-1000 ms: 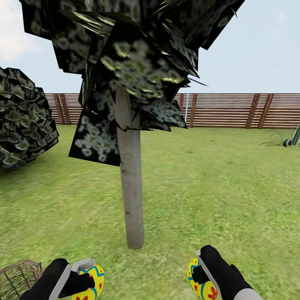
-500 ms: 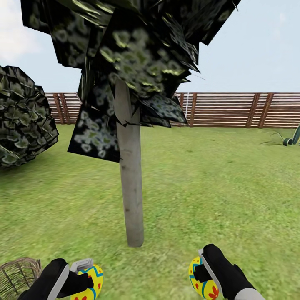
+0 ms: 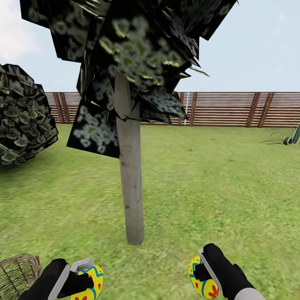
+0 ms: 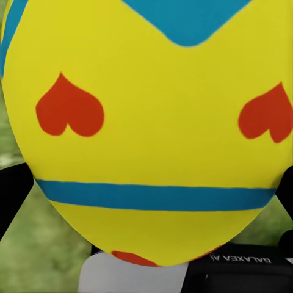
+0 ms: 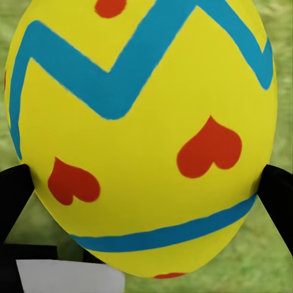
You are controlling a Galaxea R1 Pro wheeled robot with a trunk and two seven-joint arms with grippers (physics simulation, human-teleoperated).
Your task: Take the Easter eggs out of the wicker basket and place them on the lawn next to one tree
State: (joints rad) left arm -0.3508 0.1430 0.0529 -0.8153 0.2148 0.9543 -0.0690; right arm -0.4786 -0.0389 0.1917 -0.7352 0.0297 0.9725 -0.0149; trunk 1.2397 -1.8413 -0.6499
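Note:
A tree with a slim pale trunk (image 3: 131, 183) and a dark blocky crown stands on the lawn (image 3: 216, 187) just ahead of me. My left gripper (image 3: 85, 279) is shut on a yellow Easter egg (image 3: 92, 283) with blue bands and red marks, which looms large in the left wrist view (image 4: 146, 122). My right gripper (image 3: 200, 275) is shut on a second egg (image 3: 201, 280), seen close up in the right wrist view (image 5: 140, 134). Both eggs hang low, either side of the trunk's foot. The wicker basket's rim (image 3: 18, 273) pokes in at the lower left; its inside is hidden.
A dark leafy shrub (image 3: 23, 116) stands at the left. A brown slatted fence (image 3: 233, 109) closes the far side of the garden. A small spiky plant (image 3: 287, 139) sits at the far right. Open grass spreads right of the trunk.
The view has sunk slightly lower, so the trunk's foot and the basket sit a little differently in frame. Both grippers keep their eggs.

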